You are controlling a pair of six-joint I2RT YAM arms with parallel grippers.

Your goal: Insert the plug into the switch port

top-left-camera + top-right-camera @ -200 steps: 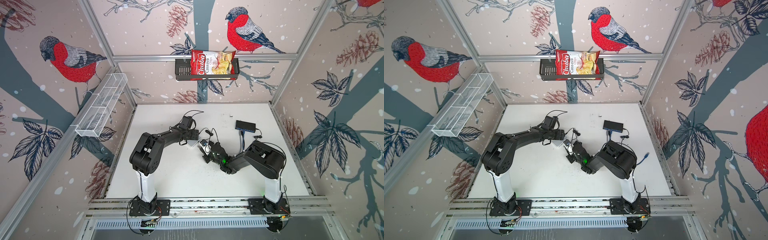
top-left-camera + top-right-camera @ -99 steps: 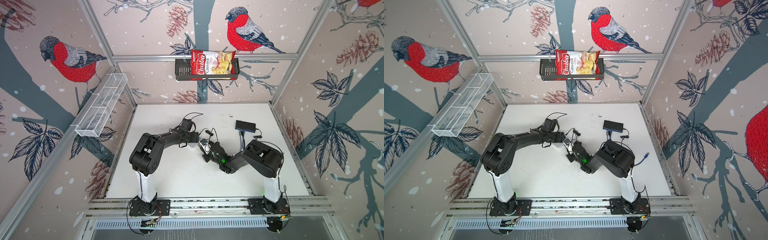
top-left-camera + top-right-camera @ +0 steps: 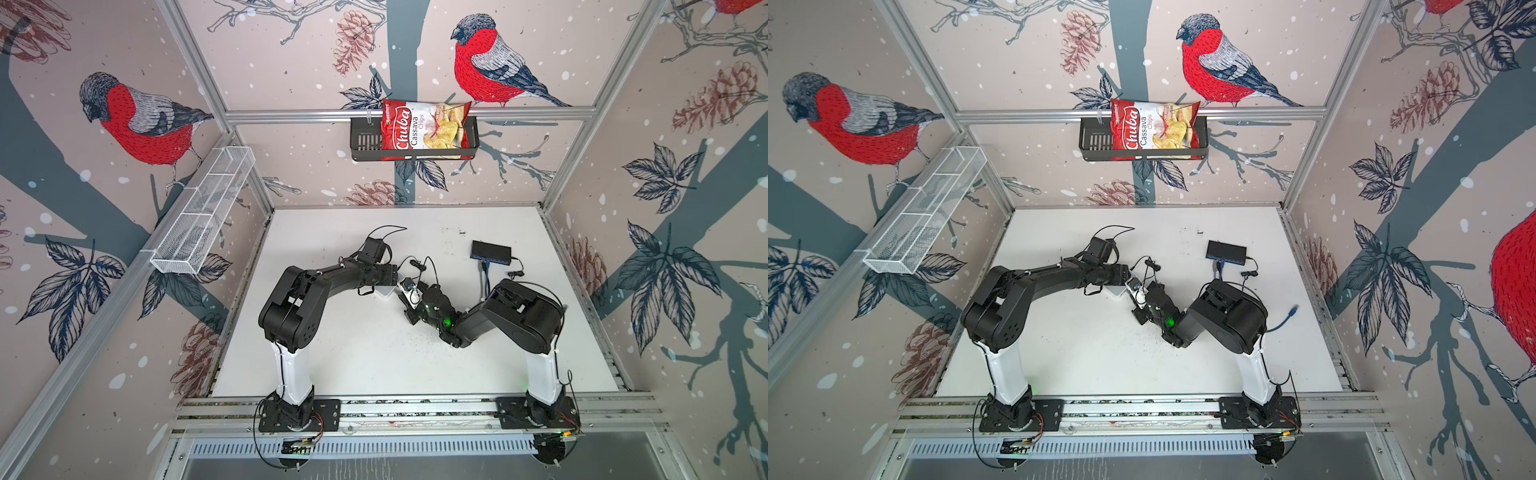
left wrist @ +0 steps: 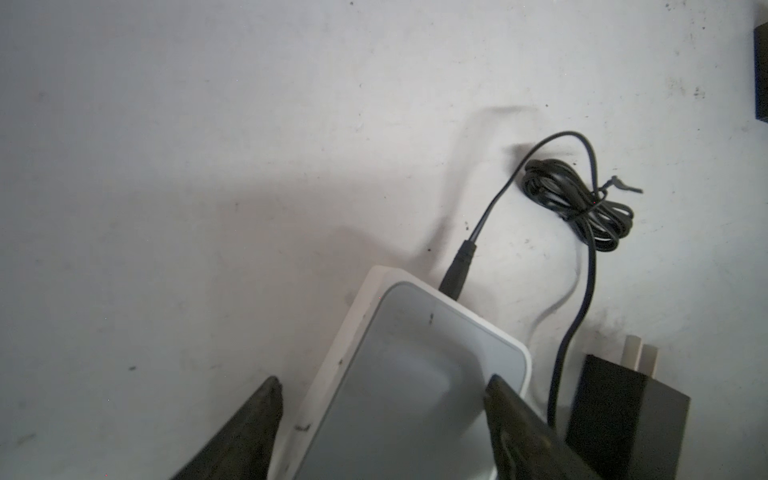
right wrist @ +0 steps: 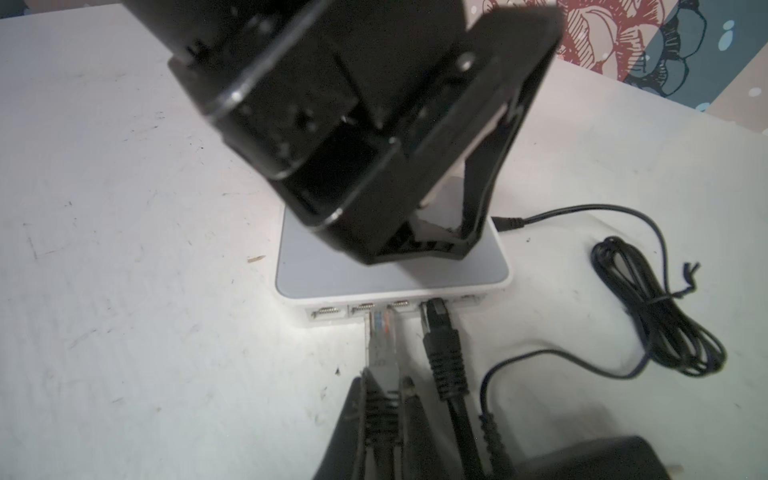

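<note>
A white switch [image 3: 386, 291] [image 3: 1116, 292] lies mid-table. My left gripper [image 4: 383, 381] stands open over it, one finger on each side of the switch [image 4: 415, 365]. My right gripper [image 5: 384, 380] is shut on a grey plug [image 5: 380, 340] with a clear tip. That tip meets the port row on the front face of the switch [image 5: 374, 278], near the middle ports. I cannot tell whether it has gone in. A black plug [image 5: 436, 324] sits in the port beside it. In both top views the right gripper [image 3: 409, 293] [image 3: 1139, 297] is right at the switch.
A black power adapter [image 4: 623, 419] and a coiled black cord [image 4: 577, 203] lie beside the switch. A black box [image 3: 490, 251] with a blue cable [image 3: 484, 274] sits at the back right. On the walls hang a chips bag [image 3: 424, 129] and a white wire basket [image 3: 203, 208].
The left wrist has shifted slightly over the switch. The right gripper and the grey plug have hardly moved.
</note>
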